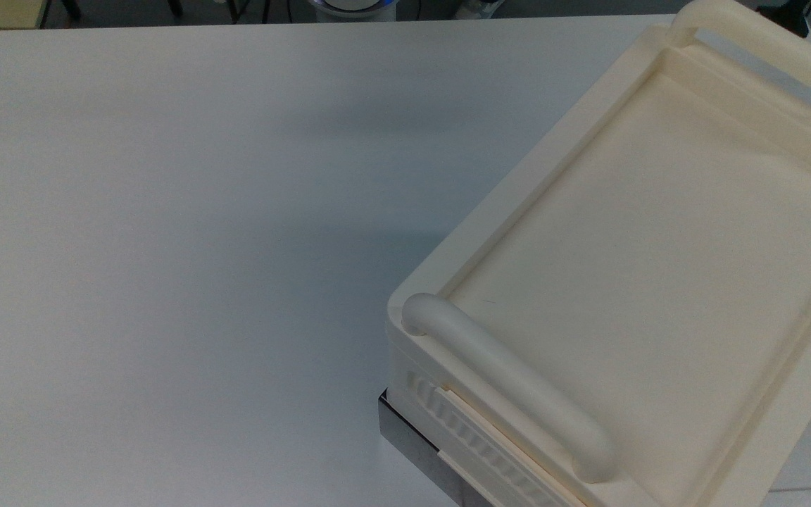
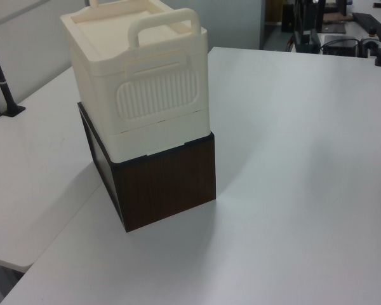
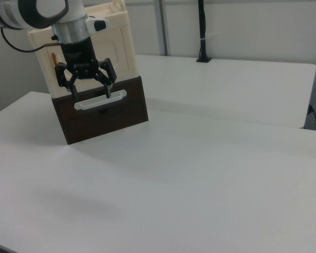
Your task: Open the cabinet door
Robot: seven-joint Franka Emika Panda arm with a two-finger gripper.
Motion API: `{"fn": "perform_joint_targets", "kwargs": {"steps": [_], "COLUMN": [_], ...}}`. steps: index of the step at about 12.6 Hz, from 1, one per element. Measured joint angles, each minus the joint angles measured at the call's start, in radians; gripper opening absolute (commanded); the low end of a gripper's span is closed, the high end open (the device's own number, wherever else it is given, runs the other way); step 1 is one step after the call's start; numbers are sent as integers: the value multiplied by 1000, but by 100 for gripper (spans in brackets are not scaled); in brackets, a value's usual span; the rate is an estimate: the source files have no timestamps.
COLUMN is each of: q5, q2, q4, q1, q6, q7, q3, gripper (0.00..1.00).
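Observation:
In the right view the cream cabinet (image 3: 121, 31) stands on a dark brown box (image 3: 126, 113). Its cabinet door (image 3: 118, 50) is the flat front panel, lying flush and shut, with a small orange-brown strip (image 3: 53, 54) at the right view's left edge. My gripper (image 3: 91, 95) hangs in front of the door's lower part with its black fingers (image 3: 109, 90) spread open and nothing between them. It hides the middle of the door. The cabinet's recessed top (image 1: 659, 246) shows in the top view, its ribbed side (image 2: 159, 92) in the left view.
A white bar handle (image 3: 100, 100) runs across the brown box's front, just under my fingertips. The white table (image 3: 200, 179) stretches wide to the right view's right. A black pole (image 3: 201, 31) stands on a second table (image 3: 231, 89) behind. Rounded bar handles (image 1: 511, 387) sit on the cabinet's top.

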Motion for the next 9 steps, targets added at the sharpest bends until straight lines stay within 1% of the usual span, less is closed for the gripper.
{"fn": "perform_joint_targets", "kwargs": {"steps": [2,3,4,6,7,8,9], "q5": [0,1,1,9,48,102,171], "q2": [-3,-3,-3,8,24,43,64], "q4": [8,13,18,46,73,100,124], "q1": [-3,1,12,36,48,57,71], "q6": [-4,-4,-4,-4,-3,3,26], "q7": [-99,-115,-121,-122,-122,-122,-121], "q3": [3,9,18,52,73,87,90], "gripper": [100,99,92,62,45,35,30]}}
